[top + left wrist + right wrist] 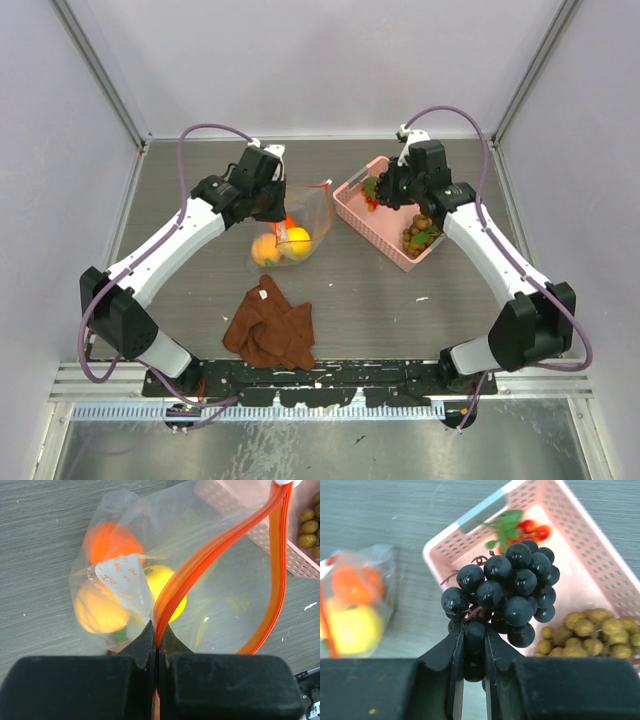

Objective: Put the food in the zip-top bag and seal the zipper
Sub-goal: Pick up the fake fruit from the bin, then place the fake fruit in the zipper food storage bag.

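The clear zip-top bag (300, 225) lies mid-table with its mouth held up. Inside it are an orange fruit (107, 542) and two yellow-orange round ones (97, 610). My left gripper (158, 627) is shut on the bag's orange-red zipper strip (210, 560), which loops open to the right. My right gripper (474, 630) is shut on the dark purple grapes (507, 587) and holds them above the pink basket (600, 555). The brownish-green grapes (585, 635) lie in the basket. In the top view the right gripper (385, 190) is over the basket's far end, right of the bag.
A rust-brown cloth (270, 325) lies near the front, below the bag. The pink lattice basket (350, 200) also holds a small red fruit sprig with green leaves (520, 525). Grey walls enclose the table on three sides.
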